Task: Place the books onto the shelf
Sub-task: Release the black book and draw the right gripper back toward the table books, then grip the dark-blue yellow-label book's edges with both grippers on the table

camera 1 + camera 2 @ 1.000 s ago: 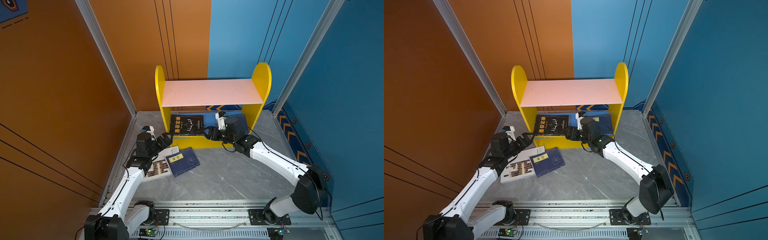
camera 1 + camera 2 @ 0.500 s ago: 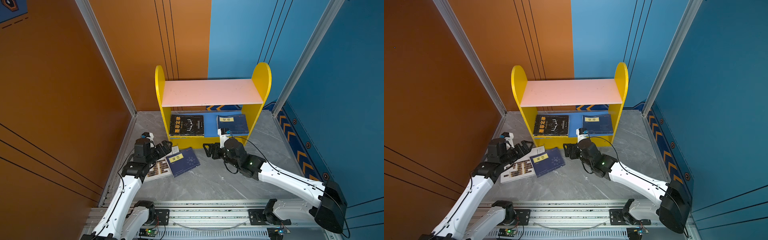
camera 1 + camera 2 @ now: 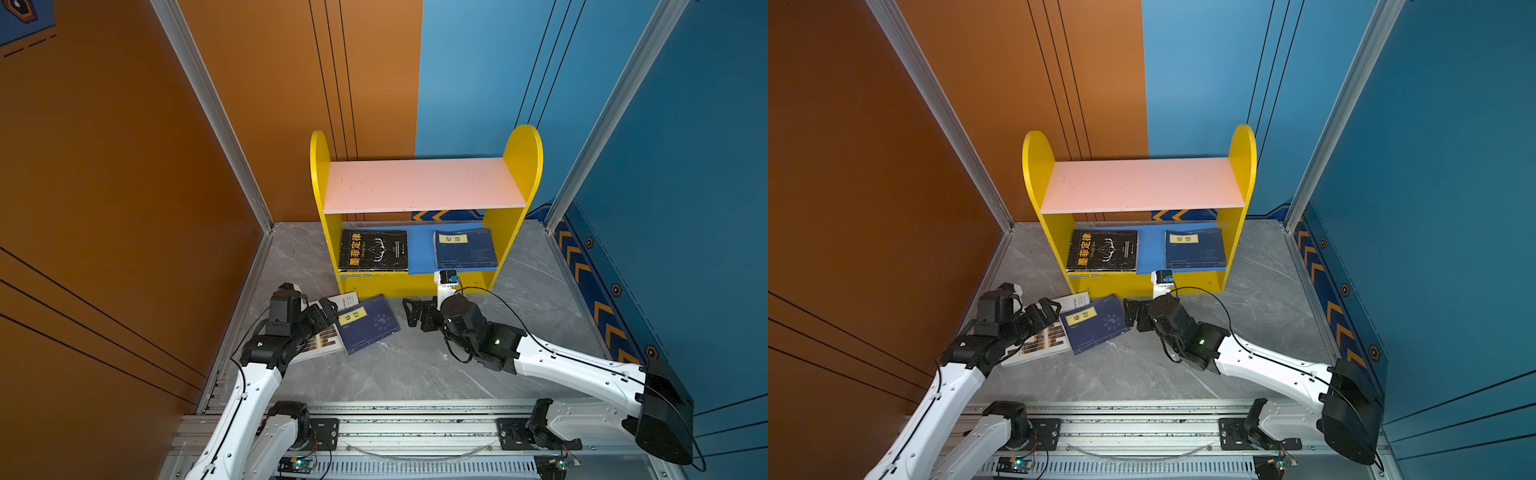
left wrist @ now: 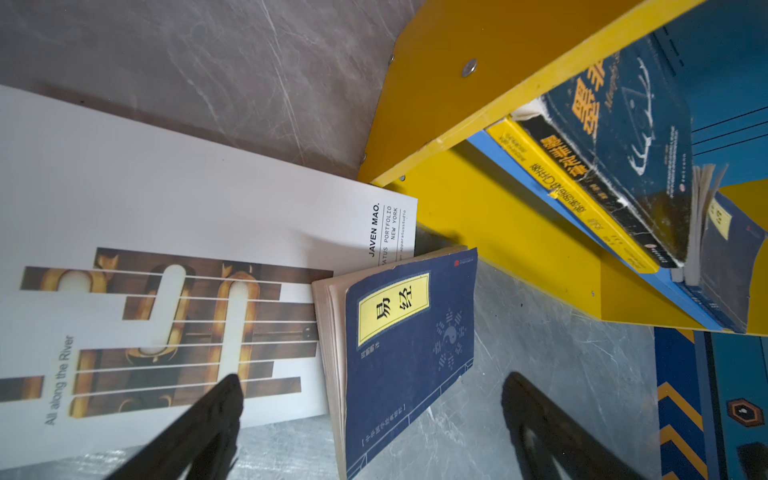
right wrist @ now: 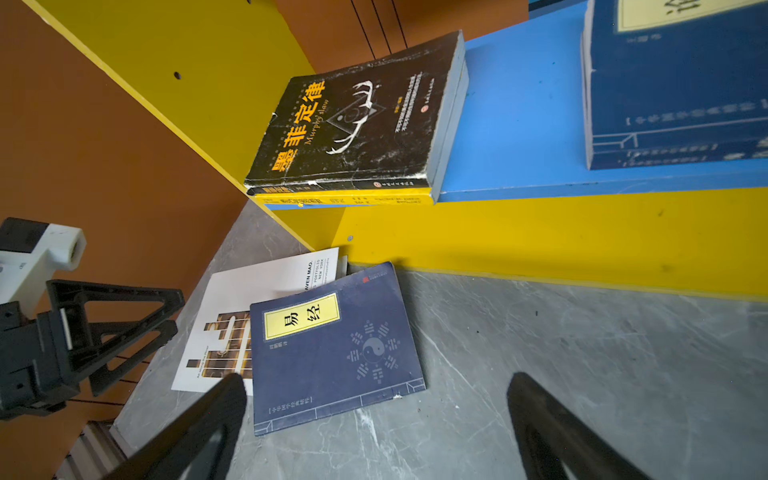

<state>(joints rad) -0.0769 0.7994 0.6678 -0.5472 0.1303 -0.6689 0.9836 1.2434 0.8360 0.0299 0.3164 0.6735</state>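
Note:
The shelf [image 3: 419, 185] stands at the back, its pink upper board bare. On its blue lower board lie a black book [image 3: 374, 250] stacked on a yellow one [image 5: 345, 201], and a navy book [image 3: 464, 248] to the right. On the floor in front, a second navy book [image 3: 368, 324] [image 4: 411, 353] rests partly on a larger white book [image 3: 324, 343] [image 4: 166, 199]. My left gripper [image 3: 328, 311] [image 4: 372, 378] hangs open at that navy book's left edge. My right gripper [image 3: 411, 313] [image 5: 376, 378] is open just right of it, holding nothing.
Orange wall panels close the left side and blue ones the right, with aluminium posts at the corners. The grey marble floor [image 3: 540, 291] stretches right of the shelf's front. The arms' mounting rail [image 3: 415, 432] runs along the near edge.
My right gripper has pulled back from the shelf's lower board, leaving the navy book there, and come down beside the floor books, its jaws wider. My left gripper has dropped a little toward the floor books.

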